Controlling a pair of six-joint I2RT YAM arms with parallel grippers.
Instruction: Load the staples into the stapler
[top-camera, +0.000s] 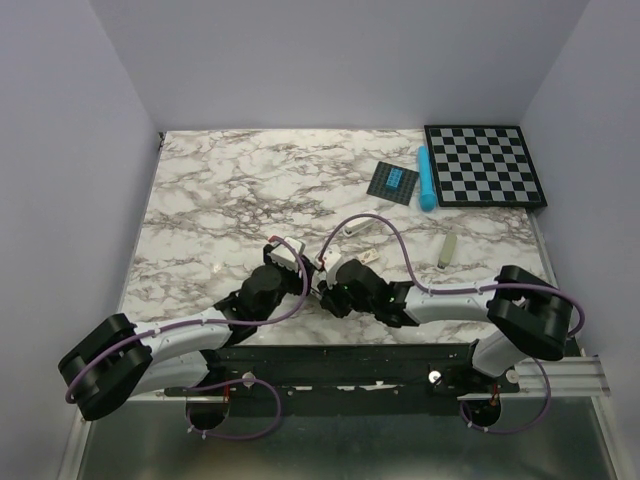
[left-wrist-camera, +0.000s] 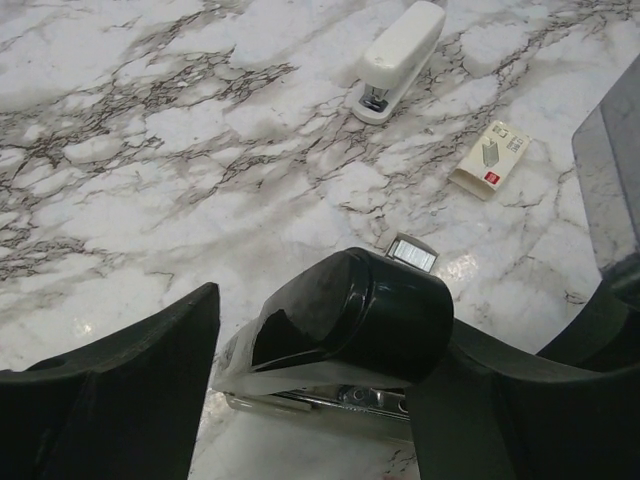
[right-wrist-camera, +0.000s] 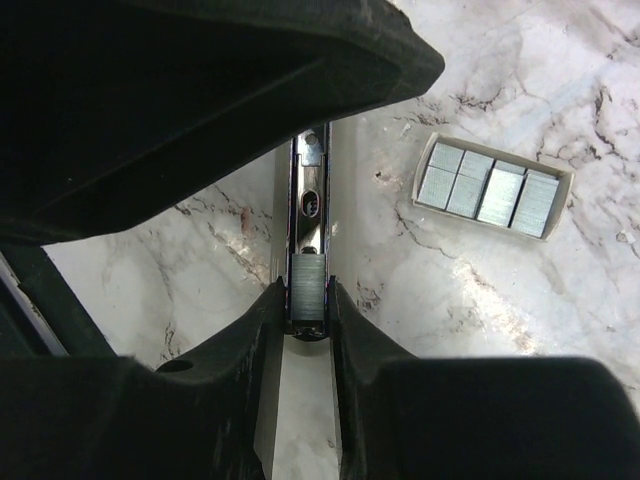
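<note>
Marble tabletop (top-camera: 250, 190), near edge. My right tool (right-wrist-camera: 307, 300) is narrow, slightly open around the staple strip (right-wrist-camera: 308, 280) inside the open stapler (left-wrist-camera: 350, 315). My left tool (left-wrist-camera: 320, 340) is wide, astride the stapler. Staple box (right-wrist-camera: 563, 190) lies near, uncovered.

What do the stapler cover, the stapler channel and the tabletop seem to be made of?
The stapler cover looks like glossy black plastic: rounded moulded shape, soft highlights. The stapler channel is bare bright metal, probably steel, with mirror-like glints. The tabletop has a white, grey-veined marble look with sheen; stone or printed laminate cannot be told.
</note>
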